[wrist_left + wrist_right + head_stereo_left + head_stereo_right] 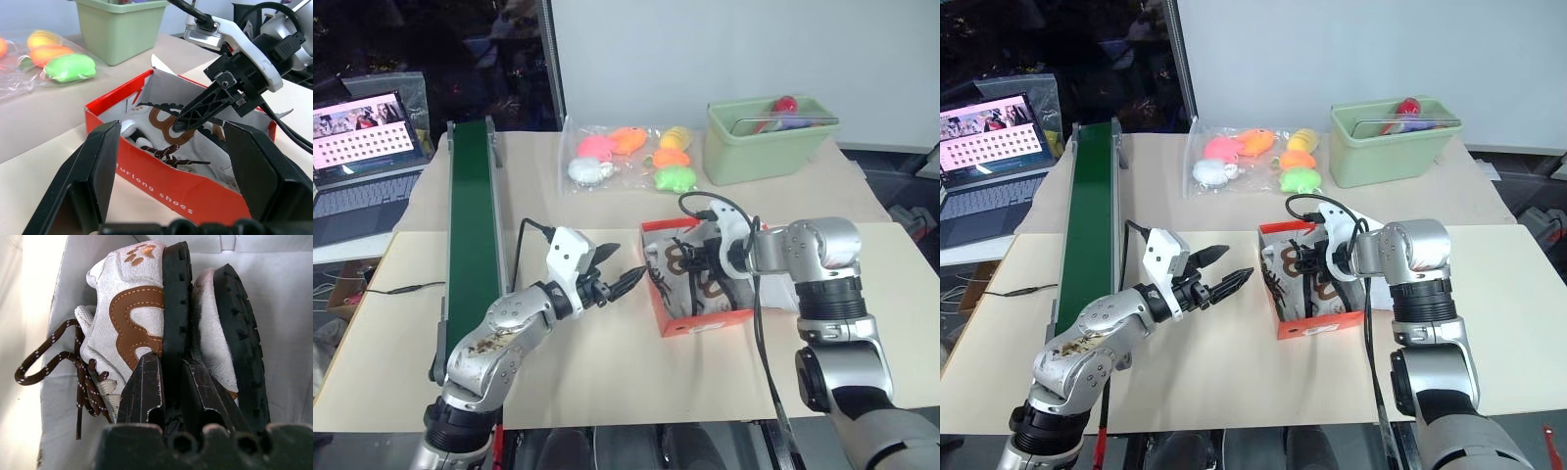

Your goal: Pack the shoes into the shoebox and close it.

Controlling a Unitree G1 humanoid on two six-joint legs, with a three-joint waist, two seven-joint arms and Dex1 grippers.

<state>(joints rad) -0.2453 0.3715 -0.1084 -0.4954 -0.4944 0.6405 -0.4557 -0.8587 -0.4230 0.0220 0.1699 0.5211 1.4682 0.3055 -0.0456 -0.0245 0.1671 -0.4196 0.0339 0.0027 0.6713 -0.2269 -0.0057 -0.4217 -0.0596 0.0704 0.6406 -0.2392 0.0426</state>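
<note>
so the red-orange cardboard shoebox sits open on the cream tabletop, roughly in the middle between the two arms, white on the inside with small pale lettering along its front wall. both small cream suede shoes with brown curvy patches and dark brown laces are down inside it, lying on their sides next to each other with the black treaded soles facing the same way. the right gripper is reaching down into the box and its two black fingers are clamped on the sole edge of the shoe nearer the laces, one finger on the suede side and one in the gap between the two shoes. the left gripper hangs above the table just left of the box, fingers spread wide with nothing between them, pointing toward the box wall without touching it. further back there's a clear plastic bag of bright soft toys and a light-green plastic bin, and a long green conveyor strip runs along the left, with an open laptop off beyond it.
</note>
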